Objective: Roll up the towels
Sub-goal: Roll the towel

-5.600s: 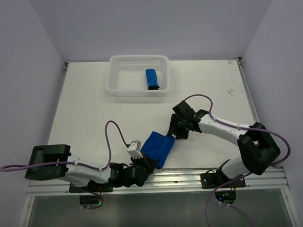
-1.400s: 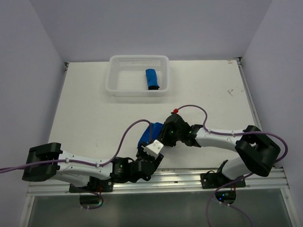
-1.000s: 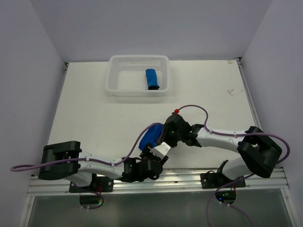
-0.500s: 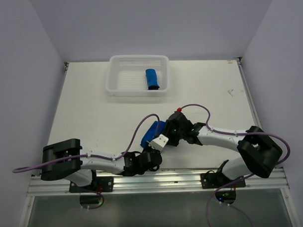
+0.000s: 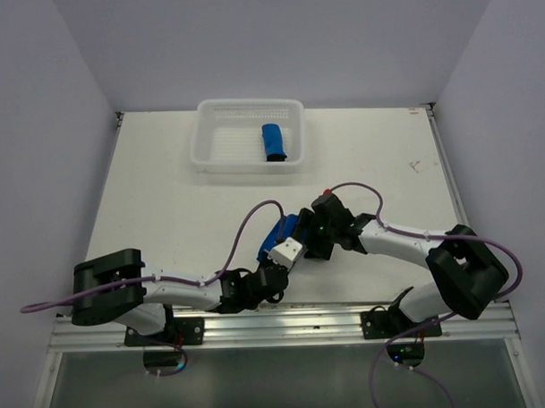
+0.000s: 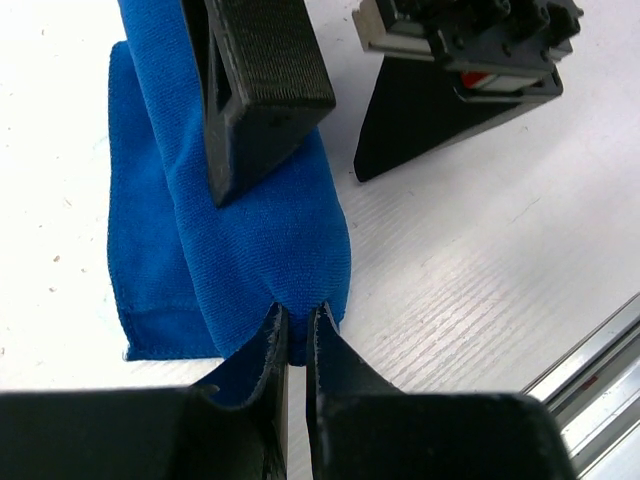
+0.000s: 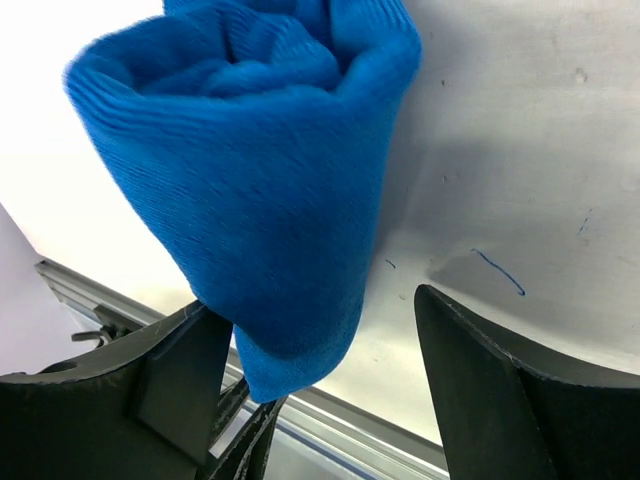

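By the table's (image 5: 165, 199) near edge: clamps left gripper (image 6: 298, 335) shut on towel's (image 6: 260, 230) near end; lies lengthwise away toward right gripper (image 7: 330, 350), spread wide astride it farther along, gripping nothing.

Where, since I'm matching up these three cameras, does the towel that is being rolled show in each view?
Top external: the towel sits just below picture centre, left of the right pincer.
Left wrist: the towel fills left and centre, its near corner pinched in the left pincer.
Right wrist: the towel is upper left, rolled end toward the lens.
Shared landmark: the right pincer, open astride the towel.
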